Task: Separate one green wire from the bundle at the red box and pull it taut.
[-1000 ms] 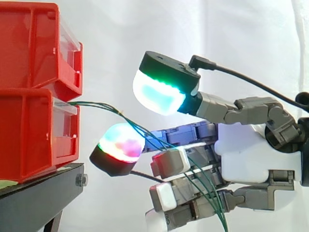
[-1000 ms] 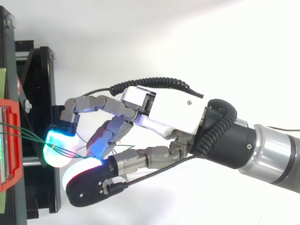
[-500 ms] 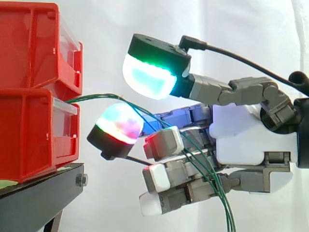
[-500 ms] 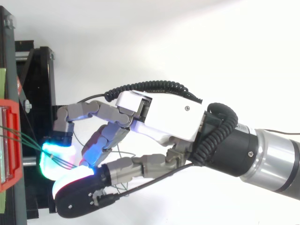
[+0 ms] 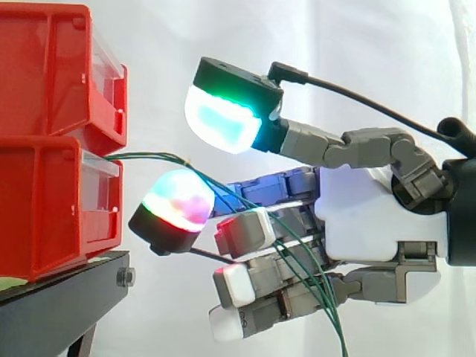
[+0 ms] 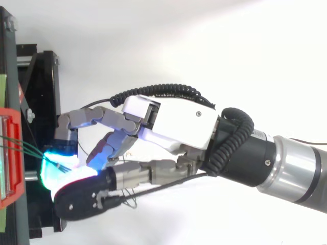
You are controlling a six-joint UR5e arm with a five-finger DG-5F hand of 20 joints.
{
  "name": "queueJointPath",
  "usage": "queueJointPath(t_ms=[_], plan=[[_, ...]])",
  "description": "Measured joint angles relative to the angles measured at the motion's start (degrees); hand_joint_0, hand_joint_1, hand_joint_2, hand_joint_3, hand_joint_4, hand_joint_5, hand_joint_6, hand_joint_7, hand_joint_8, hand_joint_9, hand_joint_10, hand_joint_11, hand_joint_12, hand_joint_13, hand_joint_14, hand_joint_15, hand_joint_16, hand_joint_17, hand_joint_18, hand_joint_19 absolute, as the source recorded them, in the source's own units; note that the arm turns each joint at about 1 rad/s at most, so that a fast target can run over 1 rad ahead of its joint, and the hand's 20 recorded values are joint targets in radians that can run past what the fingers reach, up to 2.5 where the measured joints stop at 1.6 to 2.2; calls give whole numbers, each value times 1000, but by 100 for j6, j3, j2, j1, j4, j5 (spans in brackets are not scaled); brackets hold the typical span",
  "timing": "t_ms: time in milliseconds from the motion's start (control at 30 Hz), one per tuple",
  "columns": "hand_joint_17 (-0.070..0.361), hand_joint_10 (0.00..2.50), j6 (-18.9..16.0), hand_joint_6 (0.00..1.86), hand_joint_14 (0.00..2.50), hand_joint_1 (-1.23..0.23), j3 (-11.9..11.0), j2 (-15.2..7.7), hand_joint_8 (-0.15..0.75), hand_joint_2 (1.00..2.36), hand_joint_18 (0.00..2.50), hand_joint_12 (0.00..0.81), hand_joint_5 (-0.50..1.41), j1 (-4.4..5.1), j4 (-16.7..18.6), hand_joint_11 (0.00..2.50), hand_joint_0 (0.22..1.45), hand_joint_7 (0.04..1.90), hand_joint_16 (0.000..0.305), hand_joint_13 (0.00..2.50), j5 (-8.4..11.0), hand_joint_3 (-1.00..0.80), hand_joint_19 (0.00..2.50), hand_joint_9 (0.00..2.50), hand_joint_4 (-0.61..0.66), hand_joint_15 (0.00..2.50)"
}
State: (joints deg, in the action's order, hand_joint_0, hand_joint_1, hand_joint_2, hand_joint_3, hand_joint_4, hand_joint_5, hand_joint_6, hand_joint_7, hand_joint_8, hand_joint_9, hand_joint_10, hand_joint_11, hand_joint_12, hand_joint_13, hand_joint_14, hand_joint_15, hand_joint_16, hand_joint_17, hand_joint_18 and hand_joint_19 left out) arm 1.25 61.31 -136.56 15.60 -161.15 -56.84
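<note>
Several thin green wires [image 5: 149, 156] leave the front of the lower red bin [image 5: 44, 208], arch to the right and run down across my hand [image 5: 372, 223] to the bottom edge. The hand reaches toward the bin from the right. One fingertip [image 5: 223, 123], glowing green and cyan, hovers above the wires. Another fingertip [image 5: 175, 204], glowing red and green, sits just below them. A gap shows between the two pads, and the wires pass through it unpinched. The other fingers are bent lower down, behind the hanging wires. In the top view the wires [image 6: 20, 148] fan from the bin to the hand [image 6: 173, 120].
A second red bin [image 5: 44, 74] is stacked on the lower one, and both rest on a black stand [image 5: 59, 305]. From above, the stand [image 6: 43, 76] lies under my fingertips. A white curtain is behind, with free room to the right of the bins.
My hand has moved left toward the bins and slightly up. The wires near the bin now arch higher, and the two glowing pads sit closer to the bin front.
</note>
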Motion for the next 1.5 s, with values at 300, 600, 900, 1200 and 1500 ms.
queueJointPath(t_ms=[300, 600, 900, 1200, 1500], plan=[[111, 22, -27, 734, 27, -631, -207, -9, 260, 1012, 793, 374, -142, -49, -385, 1232, 597, 1072, 49, 1134, -121, -349, 549, 1186, 135, 759], [113, 21, -27, 856, 27, -657, -268, -8, 270, 1011, 801, 374, -178, -24, -472, 1236, 570, 991, 50, 1125, -109, -350, 573, 1171, 136, 752], [113, 25, -22, 841, 26, -496, -357, -6, 271, 1012, 814, 381, -174, -46, -500, 1224, 587, 1028, 50, 1131, -132, -335, 583, 1181, 125, 756], [116, 22, -43, 842, 26, -472, -407, -4, 276, 1006, 827, 384, -174, -71, -609, 1220, 560, 999, 52, 1136, -154, -426, 585, 1183, 137, 754], [113, 22, -44, 837, 25, -512, -409, -3, 269, 1015, 828, 386, -171, -145, -655, 1228, 593, 1023, 50, 1137, -167, -316, 583, 1183, 125, 752]])
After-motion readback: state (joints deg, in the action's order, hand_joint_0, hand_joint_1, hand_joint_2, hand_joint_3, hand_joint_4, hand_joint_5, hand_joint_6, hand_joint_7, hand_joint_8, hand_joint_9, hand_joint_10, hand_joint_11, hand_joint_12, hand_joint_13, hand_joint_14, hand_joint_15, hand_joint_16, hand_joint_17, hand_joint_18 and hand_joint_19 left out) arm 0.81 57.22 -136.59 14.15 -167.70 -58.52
